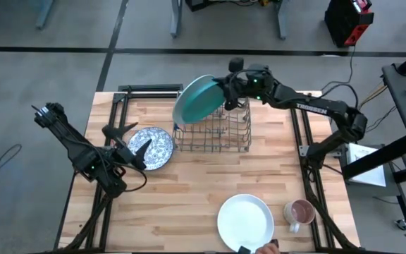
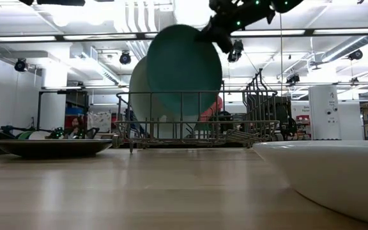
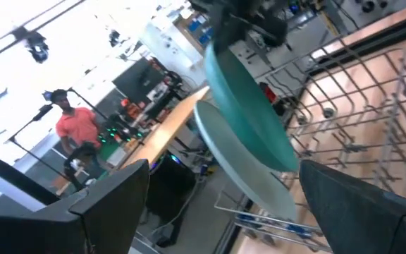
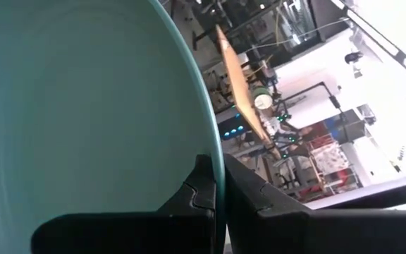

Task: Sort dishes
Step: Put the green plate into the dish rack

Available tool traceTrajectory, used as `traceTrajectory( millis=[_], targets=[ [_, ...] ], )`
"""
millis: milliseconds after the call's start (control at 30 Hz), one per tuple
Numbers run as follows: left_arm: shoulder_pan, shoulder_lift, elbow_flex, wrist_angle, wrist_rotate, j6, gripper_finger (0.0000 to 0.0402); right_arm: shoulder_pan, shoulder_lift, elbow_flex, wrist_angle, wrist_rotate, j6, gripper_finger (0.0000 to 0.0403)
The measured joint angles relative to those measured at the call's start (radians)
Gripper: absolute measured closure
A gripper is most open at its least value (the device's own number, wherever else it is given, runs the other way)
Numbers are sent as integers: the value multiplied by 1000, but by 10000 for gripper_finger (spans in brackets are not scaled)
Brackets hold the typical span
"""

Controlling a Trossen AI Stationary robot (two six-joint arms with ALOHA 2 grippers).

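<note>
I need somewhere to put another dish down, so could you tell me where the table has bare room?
Bare wood lies in front of the wire rack, between the speckled dish and the white plate, and in the front left corner. It is crowded at the rack's left end, where the right gripper holds the teal plate against the mint plate.

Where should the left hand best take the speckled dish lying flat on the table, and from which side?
Probably at the rim of the speckled dish, from the side nearest the open left hand, one finger over the edge and one under. It lies flat and shallow on the table, so only the raised rim offers a pinch.
</note>
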State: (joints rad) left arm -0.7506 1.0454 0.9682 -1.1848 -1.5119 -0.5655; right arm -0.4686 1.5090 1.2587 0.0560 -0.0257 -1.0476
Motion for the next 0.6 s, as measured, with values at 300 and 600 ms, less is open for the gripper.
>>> traceTrajectory(
  millis=[300,600],
  targets=[
    [0,-44,-28,-2,-61,33,47,1,74,-1,3,0,-30,401],
    [0,-79,-46,-3,-60,33,47,2,135,-1,11,0,-29,401]
  ],
)
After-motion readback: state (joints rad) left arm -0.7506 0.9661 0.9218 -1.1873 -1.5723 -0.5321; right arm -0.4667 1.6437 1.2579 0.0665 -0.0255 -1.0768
